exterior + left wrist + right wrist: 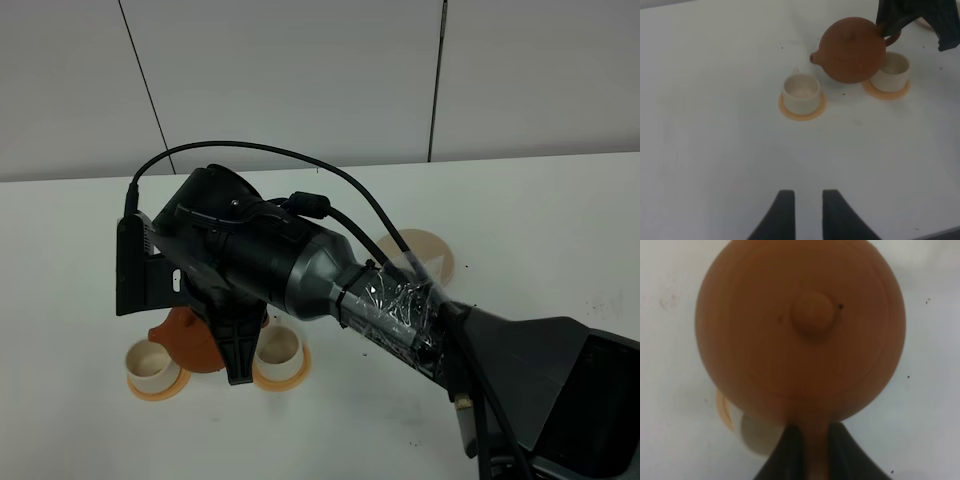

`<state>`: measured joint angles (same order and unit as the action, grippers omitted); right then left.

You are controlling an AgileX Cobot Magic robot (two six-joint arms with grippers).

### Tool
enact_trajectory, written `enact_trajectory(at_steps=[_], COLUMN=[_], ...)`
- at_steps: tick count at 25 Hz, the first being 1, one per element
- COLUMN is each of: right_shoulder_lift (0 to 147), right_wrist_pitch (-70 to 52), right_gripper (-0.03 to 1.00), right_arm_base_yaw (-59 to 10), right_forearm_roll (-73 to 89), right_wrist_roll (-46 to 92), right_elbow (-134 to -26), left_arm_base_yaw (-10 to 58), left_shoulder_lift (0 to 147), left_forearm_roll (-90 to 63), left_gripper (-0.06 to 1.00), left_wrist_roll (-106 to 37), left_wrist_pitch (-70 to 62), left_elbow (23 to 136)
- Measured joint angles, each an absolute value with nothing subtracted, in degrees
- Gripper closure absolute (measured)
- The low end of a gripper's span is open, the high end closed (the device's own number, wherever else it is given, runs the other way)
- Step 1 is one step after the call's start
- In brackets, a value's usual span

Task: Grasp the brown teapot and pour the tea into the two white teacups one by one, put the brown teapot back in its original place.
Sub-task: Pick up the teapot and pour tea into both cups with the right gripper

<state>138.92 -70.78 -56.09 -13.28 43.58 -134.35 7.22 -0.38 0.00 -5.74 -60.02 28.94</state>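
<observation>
My right gripper [237,370] reaches across to the left and is shut on the loop handle of the brown teapot [188,340]. The right wrist view shows the teapot [800,330] from above, lid knob up, with my right gripper [815,450] pinching the handle. In the left wrist view the teapot [850,50] hangs between the two white teacups [801,92] [892,70], spout toward the nearer one. Both cups [150,365] [278,350] stand on orange-tan coasters. No tea shows. The beige disc [430,255] is bare. My left gripper [805,210] is slightly open and empty, well short of the cups.
The right arm's black body [330,280] and cable cover much of the table's middle in the high view. The white table [715,150] has a few dark specks. A grey wall runs behind the table's far edge.
</observation>
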Motion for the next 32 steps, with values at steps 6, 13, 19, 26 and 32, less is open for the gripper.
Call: enact_trajectory(at_steps=[6,13,19,26,32], right_shoulder_lift=[138.92,138.92,139.8,140.66,140.66], right_wrist_pitch=[-70.78,-70.36,-67.3,-66.74,-66.69], right_gripper=[0.87,0.87,0.87,0.87,0.87], right_arm_base_yaw=[-56.29,-56.48,-56.59,-56.84,-57.09], right_forearm_roll=[-13.54,-13.61,-14.62,-17.25,-20.32], right_wrist_roll=[44.04,45.35,46.34,46.41,46.17], right_elbow=[-134.35,-134.35,-134.35,-134.35,-134.35], left_arm_base_yaw=[7.22,7.22,7.22,7.22,7.22], left_shoulder_lift=[-0.38,-0.38,-0.38,-0.38,-0.38], left_forearm_roll=[0.0,0.0,0.0,0.0,0.0], left_gripper=[0.74,0.74,0.74,0.74,0.74], left_wrist_roll=[-5.74,-5.74,-5.74,-5.74,-5.74], left_wrist_pitch=[-60.02,-60.02,-60.02,-60.02,-60.02], left_elbow=[28.94,28.94,28.94,28.94,28.94])
